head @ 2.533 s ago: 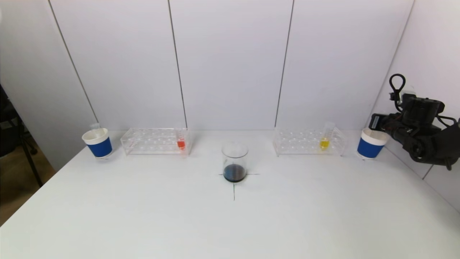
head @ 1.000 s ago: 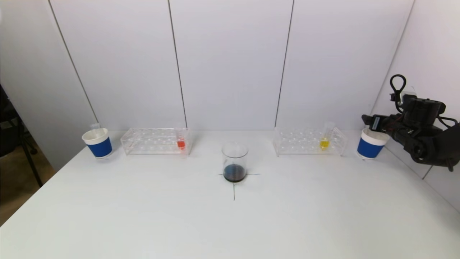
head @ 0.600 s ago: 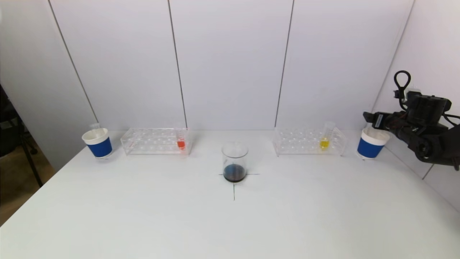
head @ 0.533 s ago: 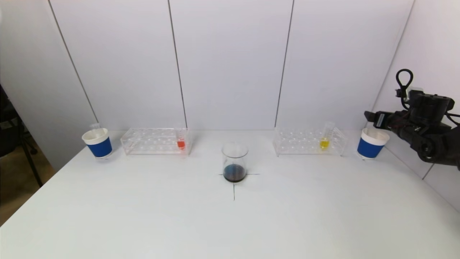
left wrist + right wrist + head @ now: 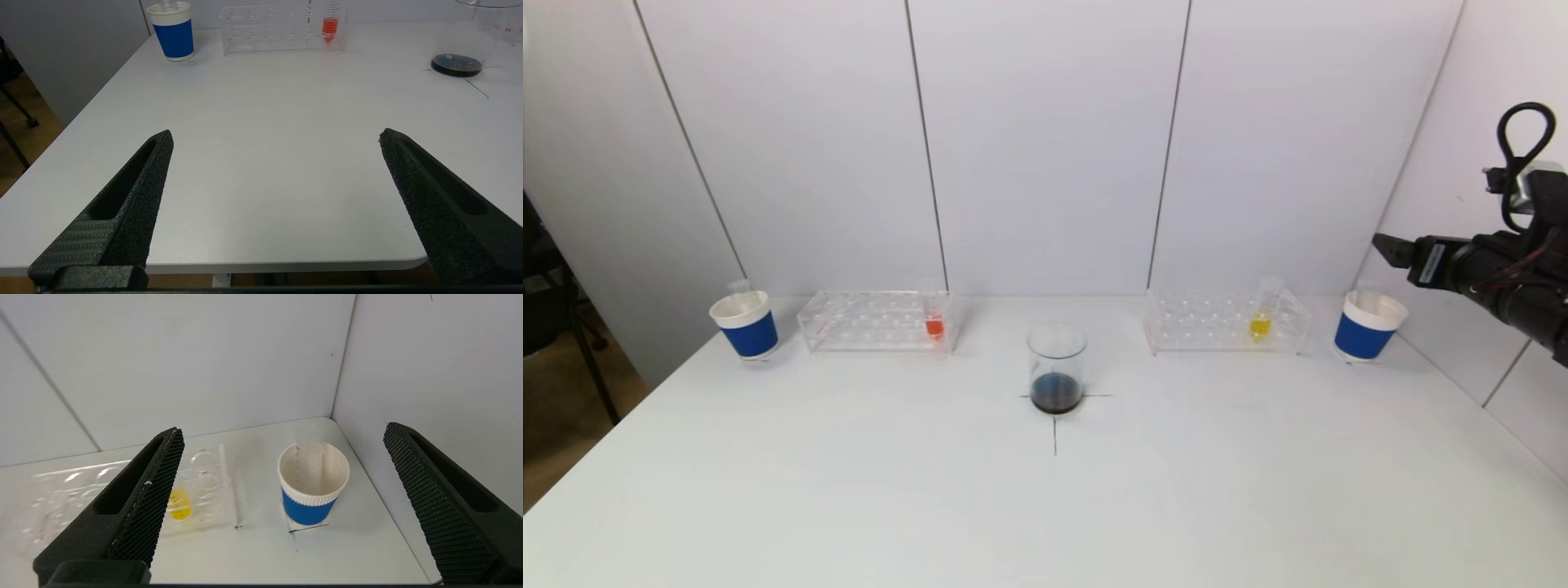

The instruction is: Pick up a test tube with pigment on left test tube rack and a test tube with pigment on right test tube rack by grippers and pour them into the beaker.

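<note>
While your right gripper (image 5: 282, 433) hangs above the blue-and-white paper cup (image 5: 312, 484), jaws wide apart, the yellow-pigment test tube (image 5: 1262, 314) stands in the clear right rack (image 5: 1225, 322). Your left gripper (image 5: 276, 136) waits spread by the near table edge.

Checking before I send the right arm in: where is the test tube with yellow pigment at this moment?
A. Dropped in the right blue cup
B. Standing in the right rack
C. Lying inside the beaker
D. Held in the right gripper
B: the tube with yellow pigment stands in the right rack, while the right gripper is open and empty above the blue cup.
</note>
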Controlling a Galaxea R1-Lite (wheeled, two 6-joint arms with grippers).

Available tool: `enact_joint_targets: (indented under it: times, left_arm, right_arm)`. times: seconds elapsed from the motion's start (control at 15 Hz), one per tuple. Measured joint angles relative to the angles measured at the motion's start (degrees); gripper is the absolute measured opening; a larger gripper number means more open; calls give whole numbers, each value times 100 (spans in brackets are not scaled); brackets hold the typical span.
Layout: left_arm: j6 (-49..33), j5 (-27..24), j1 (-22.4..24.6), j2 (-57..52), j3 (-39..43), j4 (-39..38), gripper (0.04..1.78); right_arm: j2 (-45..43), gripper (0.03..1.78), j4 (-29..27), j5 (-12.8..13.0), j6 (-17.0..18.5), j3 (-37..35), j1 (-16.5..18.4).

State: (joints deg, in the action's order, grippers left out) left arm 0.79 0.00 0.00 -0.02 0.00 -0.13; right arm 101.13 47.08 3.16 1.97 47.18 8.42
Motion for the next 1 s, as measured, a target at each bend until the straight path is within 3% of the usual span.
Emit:
enact_joint_targets:
  times: [0.27, 0.53, 0.73, 1.0]
  left_arm:
    - [0, 0, 0, 0, 0, -2, 176]
    - [0, 0, 0, 0, 0, -2, 176]
    - [0, 0, 0, 0, 0, -2, 176]
    - [-2, 0, 0, 0, 0, -2, 176]
  right_arm:
    - [-1840, 177, -155, 34, -38, -1331, -411]
    - [-3490, 177, -500, 12, -52, -2367, -560]
    - [-4609, 177, -1228, -46, -50, -2700, -589]
    - [-6148, 177, -2705, -379, -50, -2853, -606]
